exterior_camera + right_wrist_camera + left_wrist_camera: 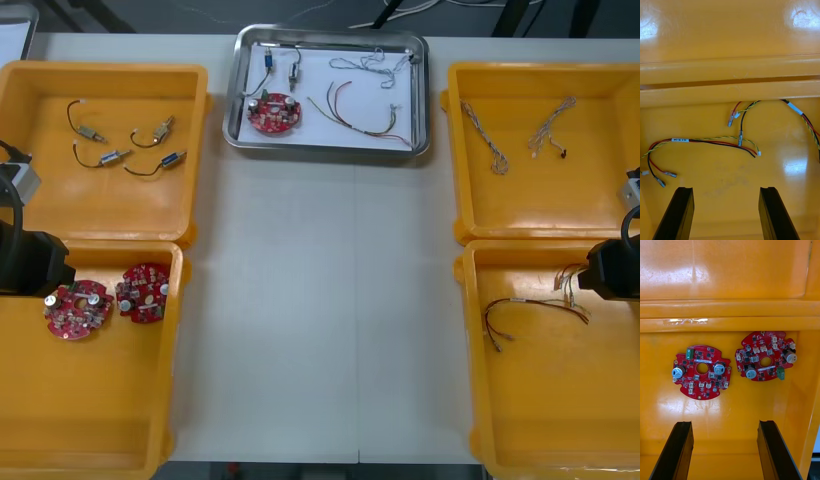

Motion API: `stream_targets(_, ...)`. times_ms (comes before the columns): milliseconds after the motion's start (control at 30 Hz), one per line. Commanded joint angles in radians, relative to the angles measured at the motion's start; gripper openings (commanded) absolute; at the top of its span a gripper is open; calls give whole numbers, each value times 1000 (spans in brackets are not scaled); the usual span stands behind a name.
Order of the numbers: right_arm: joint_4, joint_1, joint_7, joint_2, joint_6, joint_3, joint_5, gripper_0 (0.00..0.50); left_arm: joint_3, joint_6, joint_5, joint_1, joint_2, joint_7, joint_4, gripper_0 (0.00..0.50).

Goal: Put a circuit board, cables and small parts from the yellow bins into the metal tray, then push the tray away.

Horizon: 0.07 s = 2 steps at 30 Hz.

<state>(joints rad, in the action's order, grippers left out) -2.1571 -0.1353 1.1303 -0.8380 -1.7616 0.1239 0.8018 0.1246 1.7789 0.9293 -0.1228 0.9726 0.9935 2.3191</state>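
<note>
Both jaws spread: left gripper (724, 423) over boards (702, 371) at table's (320, 300) left edge, right gripper (726, 189) over cables (703, 141) at right edge.

Bright overhead light; glare patches on yellow bins (715, 33); faint shadows.

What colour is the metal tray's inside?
White inside the metal tray, with a shiny rim; the front view shows it best.
</note>
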Motion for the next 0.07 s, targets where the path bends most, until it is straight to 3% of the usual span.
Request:
stream_targets(33, -15, 14, 13, 10, -7, 30, -1, 500, 26, 8, 6, 15, 44, 70, 22, 500)
stream_targets(67, -15, 14, 13, 10, -7, 30, -1, 500, 26, 8, 6, 15, 44, 70, 22, 500)
